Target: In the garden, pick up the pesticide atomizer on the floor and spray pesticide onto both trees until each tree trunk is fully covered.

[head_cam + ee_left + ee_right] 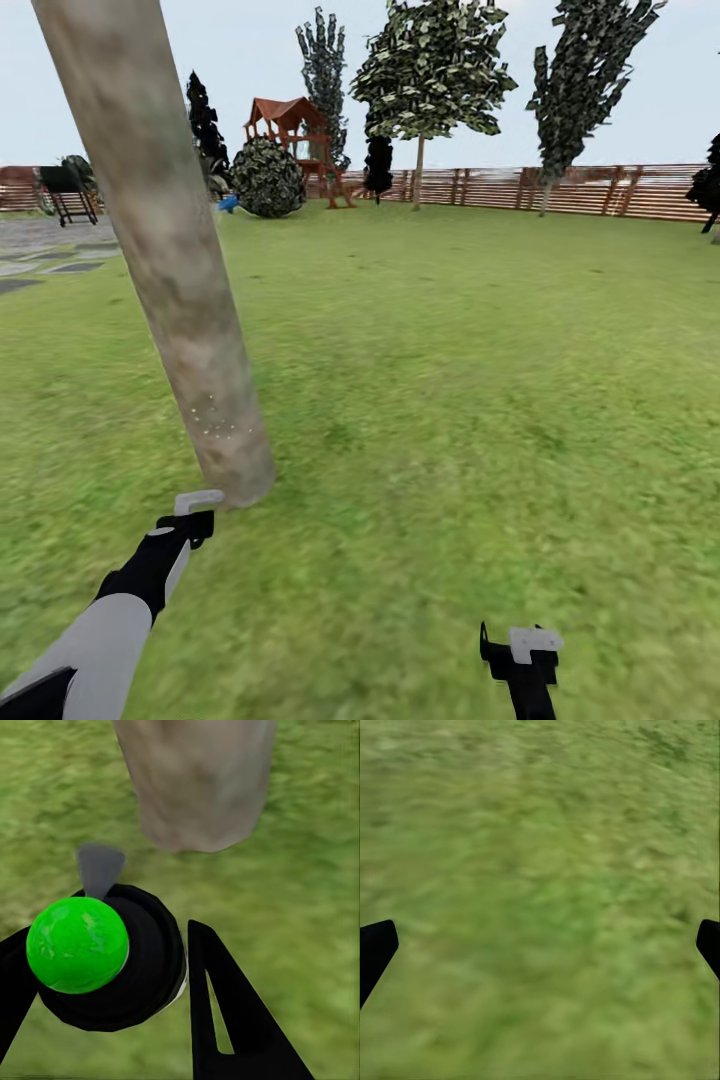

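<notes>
Lawn [480, 380], speckled tree trunk [160, 240] (leaning)

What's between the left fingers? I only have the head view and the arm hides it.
Observer: A bottle with a round green top and black collar, held between the left fingers.
Operator: Where does its nozzle aim?
Observer: The grey nozzle points toward the base of the tree trunk.
Operator: And the right fingers?
Observer: Spread wide with bare lawn between them, the right gripper holding nothing.

Red-roofed playhouse [295, 135], round bush [268, 178]
</notes>
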{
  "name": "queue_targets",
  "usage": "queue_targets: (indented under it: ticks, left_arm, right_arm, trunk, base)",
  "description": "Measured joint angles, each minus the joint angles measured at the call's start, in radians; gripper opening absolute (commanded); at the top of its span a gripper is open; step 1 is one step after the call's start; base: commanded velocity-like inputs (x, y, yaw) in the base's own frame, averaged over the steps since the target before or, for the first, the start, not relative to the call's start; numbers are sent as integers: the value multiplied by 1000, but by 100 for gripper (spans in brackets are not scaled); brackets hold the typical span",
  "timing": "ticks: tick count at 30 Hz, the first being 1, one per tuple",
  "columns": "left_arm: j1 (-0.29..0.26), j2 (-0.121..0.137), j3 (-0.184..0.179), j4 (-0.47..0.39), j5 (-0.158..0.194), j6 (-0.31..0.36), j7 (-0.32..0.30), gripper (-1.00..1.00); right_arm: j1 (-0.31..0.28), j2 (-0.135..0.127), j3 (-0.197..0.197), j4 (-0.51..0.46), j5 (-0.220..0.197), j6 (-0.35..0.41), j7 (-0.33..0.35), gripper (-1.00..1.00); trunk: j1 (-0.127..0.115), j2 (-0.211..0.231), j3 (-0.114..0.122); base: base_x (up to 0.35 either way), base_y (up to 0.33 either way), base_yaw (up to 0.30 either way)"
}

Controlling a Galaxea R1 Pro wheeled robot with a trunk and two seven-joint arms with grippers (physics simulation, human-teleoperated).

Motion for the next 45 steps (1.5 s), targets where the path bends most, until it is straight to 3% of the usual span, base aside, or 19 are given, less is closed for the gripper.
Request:
queue_targets:
  ticks: [8,13,15,17,21,23,24,27,29,34,37,39,43,45]
  left_arm:
    - [0,1,3,-8,0,0,-1,-100]
    - [-14,9,-11,-18,-1,-3,-26,-100]
    - [-20,15,-15,-24,-2,-2,-62,-100]
    - [-29,31,-18,-40,-3,2,-120,-100]
    - [-67,122,-17,-54,-10,12,-290,-100]
    - [-75,143,-21,-55,-10,13,-362,-100]
    - [-76,139,-37,-54,-9,14,-375,-100]
    - [-83,116,-152,-58,-3,17,-382,-100]
    - [-100,116,-181,-62,-2,18,-384,-100]
    - [-137,142,-186,-64,0,18,-386,-100]
    - [-146,152,-186,-68,-2,59,-387,-100]
    - [-197,162,-191,-64,0,129,-391,-100]
    - [-293,214,-190,-59,-4,156,-444,-100]
    - [-308,224,-193,-56,-6,157,-454,-100]
  right_arm:
    - [0,-1,-1,0,0,-1,0,100]
    - [0,-2,-1,0,0,-1,-1,100]
    - [0,-2,-1,0,0,-1,-1,100]
    - [0,-2,-1,0,0,-1,0,100]
    - [0,-2,-1,0,0,0,1,100]
    - [0,-2,-1,0,0,0,1,100]
    - [0,-2,0,0,0,0,1,100]
    - [0,-2,-1,0,0,0,0,100]
    - [0,-2,-1,0,0,0,1,100]
    - [0,-2,-1,0,0,0,1,100]
    - [0,-2,0,0,0,0,1,100]
    - [0,-2,-1,0,0,0,1,100]
    - [0,-2,-1,0,1,0,1,100]
    - [0,-2,-1,0,0,0,1,100]
  trunk:
    - [0,0,0]
    - [0,0,0]
    - [0,0,0]
    - [0,0,0]
    - [0,0,0]
    - [0,0,0]
    - [0,0,0]
    - [0,0,0]
    - [0,0,0]
    - [0,0,0]
    - [0,0,0]
    - [0,0,0]
    - [0,0,0]
    - [0,0,0]
  base:
    - [14,-149,108]
    - [0,-2,1]
    - [0,0,0]
    - [0,0,0]
    - [0,0,0]
    - [0,0,0]
    - [0,0,0]
    - [0,0,0]
    - [-11,0,0]
    - [-176,0,0]
    - [-27,0,0]
    - [-3,0,0]
    - [0,0,0]
    - [0,0,0]
